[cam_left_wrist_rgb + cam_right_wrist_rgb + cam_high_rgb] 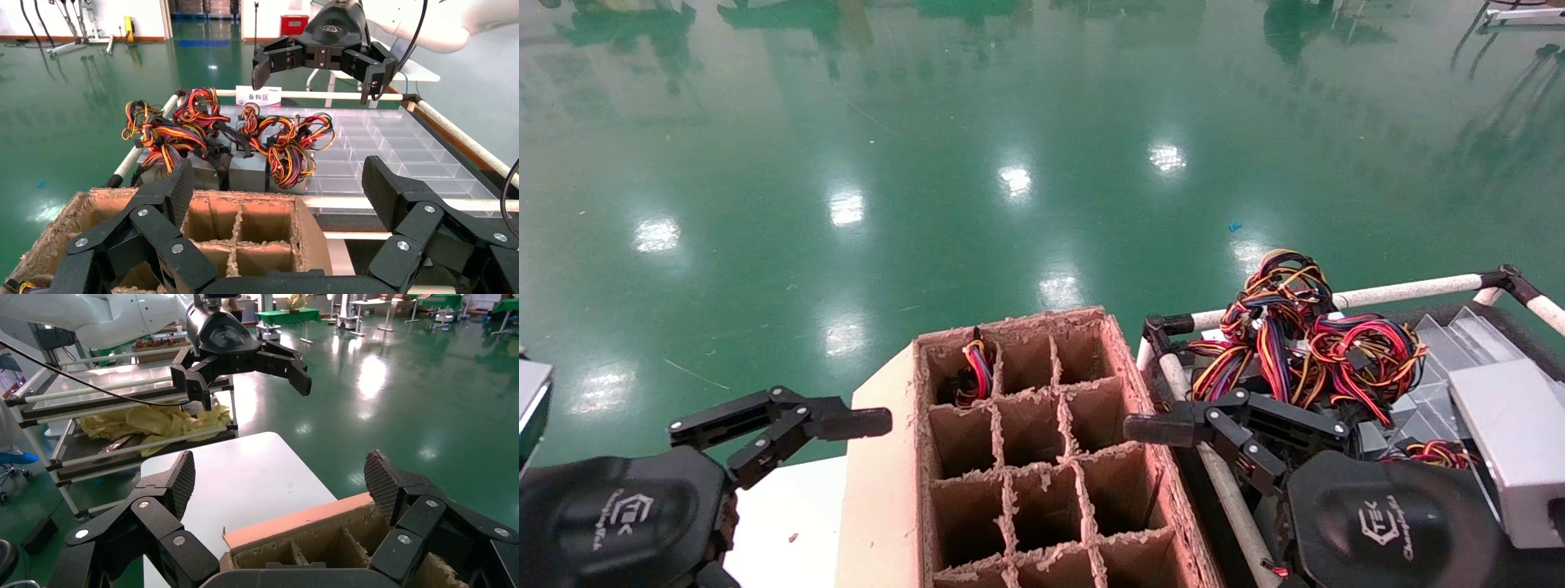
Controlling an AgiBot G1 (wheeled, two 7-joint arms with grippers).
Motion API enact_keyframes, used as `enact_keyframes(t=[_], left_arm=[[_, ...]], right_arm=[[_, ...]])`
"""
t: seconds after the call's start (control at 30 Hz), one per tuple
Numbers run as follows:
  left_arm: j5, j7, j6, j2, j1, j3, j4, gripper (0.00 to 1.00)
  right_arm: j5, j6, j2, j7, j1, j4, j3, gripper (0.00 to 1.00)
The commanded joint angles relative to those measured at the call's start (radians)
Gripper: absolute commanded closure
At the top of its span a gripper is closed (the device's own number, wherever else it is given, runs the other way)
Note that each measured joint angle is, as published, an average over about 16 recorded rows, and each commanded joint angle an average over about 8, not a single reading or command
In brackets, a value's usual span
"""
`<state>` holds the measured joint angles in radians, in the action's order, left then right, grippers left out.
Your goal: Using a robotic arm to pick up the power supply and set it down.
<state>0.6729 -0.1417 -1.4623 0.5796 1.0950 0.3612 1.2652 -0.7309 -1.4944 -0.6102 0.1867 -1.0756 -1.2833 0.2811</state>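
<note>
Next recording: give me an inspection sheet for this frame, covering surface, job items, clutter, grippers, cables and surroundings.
Surface: white table carrying a cardboard divider box; railed cart beside it, on the robot's right.
Job's things: grey power supplies on the cart's clear trays; none gripped.
Clutter: wire bundle in one far box cell; other visible cells look empty.
Grippers: left gripper open, above the table's edge left of the box; right gripper open, over the box's right wall.
Cables: red, yellow, orange and black wires heaped on the supplies.
Surroundings: glossy green floor.
</note>
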Motion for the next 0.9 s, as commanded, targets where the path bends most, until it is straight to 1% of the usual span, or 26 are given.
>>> enact_keyframes(t=[0.03, 0.07, 0.1, 0.13, 0.27, 0.3, 0.53, 0.63, 0.77, 0.9], left_arm=[[0.0, 0.0, 0.0, 0.0, 0.0, 0.0, 0.0, 0.15], [0.0, 0.0, 0.0, 0.0, 0.0, 0.0, 0.0, 0.29], [0.0, 0.0, 0.0, 0.0, 0.0, 0.0, 0.0, 0.39], [0.0, 0.0, 0.0, 0.0, 0.0, 0.0, 0.0, 0.47], [0.0, 0.0, 0.0, 0.0, 0.0, 0.0, 0.0, 0.97], [0.0, 0.0, 0.0, 0.0, 0.0, 0.0, 0.0, 1.0], [0.0, 0.0, 0.0, 0.0, 0.0, 0.0, 0.0, 1.0], [0.0, 0.0, 0.0, 0.0, 0.0, 0.0, 0.0, 1.0], [0.0, 0.0, 0.0, 0.0, 0.0, 0.0, 0.0, 1.0], [0.0, 0.0, 0.0, 0.0, 0.0, 0.0, 0.0, 1.0]], right_arm=[[0.0, 0.0, 0.0, 0.0, 0.0, 0.0, 0.0, 0.0], [0.0, 0.0, 0.0, 0.0, 0.0, 0.0, 0.0, 0.0], [0.0, 0.0, 0.0, 0.0, 0.0, 0.0, 0.0, 0.0], [0.0, 0.0, 0.0, 0.0, 0.0, 0.0, 0.0, 0.0], [0.0, 0.0, 0.0, 0.0, 0.0, 0.0, 0.0, 0.0], [0.0, 0.0, 0.0, 0.0, 0.0, 0.0, 0.0, 0.0], [0.0, 0.0, 0.0, 0.0, 0.0, 0.0, 0.0, 0.0], [-0.016, 0.016, -0.015, 0.0, -0.003, 0.008, 0.008, 0.0], [-0.071, 0.062, -0.08, 0.0, -0.031, 0.054, 0.042, 0.0], [-0.175, 0.118, -0.182, -0.007, -0.099, 0.143, 0.103, 0.0]])
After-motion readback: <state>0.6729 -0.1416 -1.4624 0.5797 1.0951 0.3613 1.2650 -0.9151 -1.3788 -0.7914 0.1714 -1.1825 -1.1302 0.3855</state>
